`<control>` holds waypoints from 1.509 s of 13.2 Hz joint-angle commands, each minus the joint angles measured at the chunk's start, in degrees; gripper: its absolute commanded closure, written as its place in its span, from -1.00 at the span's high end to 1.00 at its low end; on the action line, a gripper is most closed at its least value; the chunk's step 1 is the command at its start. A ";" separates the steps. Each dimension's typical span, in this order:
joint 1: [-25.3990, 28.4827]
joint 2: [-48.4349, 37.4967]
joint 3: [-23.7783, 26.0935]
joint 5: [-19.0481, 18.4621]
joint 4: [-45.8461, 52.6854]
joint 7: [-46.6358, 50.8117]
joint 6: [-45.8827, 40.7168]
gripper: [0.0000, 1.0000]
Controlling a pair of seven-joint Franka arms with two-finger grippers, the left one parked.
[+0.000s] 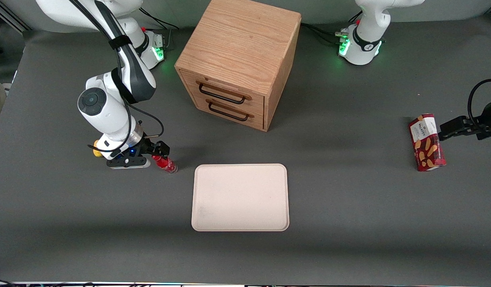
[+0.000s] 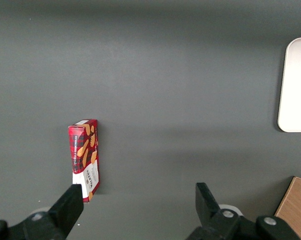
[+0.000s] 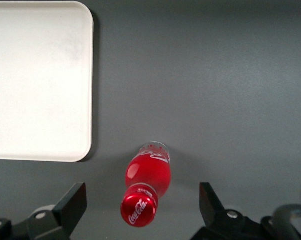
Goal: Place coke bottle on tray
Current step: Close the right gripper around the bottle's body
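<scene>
one coke bottle [image 1: 165, 164] stands on the dark grey desk [image 1: 349, 223], just beside the tray [image 1: 240, 197] on the working arm's side and clear of its rim. in the right wrist view the coke bottle [image 3: 144, 188] shows its red cap, white script and clear base, and it touches neither finger.

one gripper [image 1: 149, 156] hangs well above the desk near the bottle. in the right wrist view its two fingers [image 3: 70, 207] are spread wide with the bottle between them, so the gripper [image 3: 140, 210] is released and holds nothing.

one tray lies flat on the desk, pale cream-pink with rounded corners and a low rim. nothing rests on it. the right wrist view shows two corners of the tray [image 3: 40, 80], and the left wrist view shows an edge of it [image 2: 295, 85].

one wooden cabinet [image 1: 241, 59] with two drawers, each with one dark handle, stands farther from the front camera than the tray.

one red snack box [image 1: 426, 142] lies toward the parked arm's end of the desk, well apart from the tray; the left wrist view shows the same box [image 2: 84, 157] lying flat.

one yellow lump [image 1: 97, 150] sits on the desk by the working arm's wrist, mostly hidden by it.
</scene>
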 commanded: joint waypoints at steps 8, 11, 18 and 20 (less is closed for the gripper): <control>-0.06 0.09 -0.04 -0.81 -0.67 -0.82 1.07 -0.73; -0.06 0.01 -0.04 -0.81 -0.58 -0.82 0.81 -1.00; -0.94 -0.26 -0.04 -0.29 15.81 -0.99 -20.05 -1.00; -1.46 0.18 0.13 -0.02 23.99 -0.82 -29.82 -1.00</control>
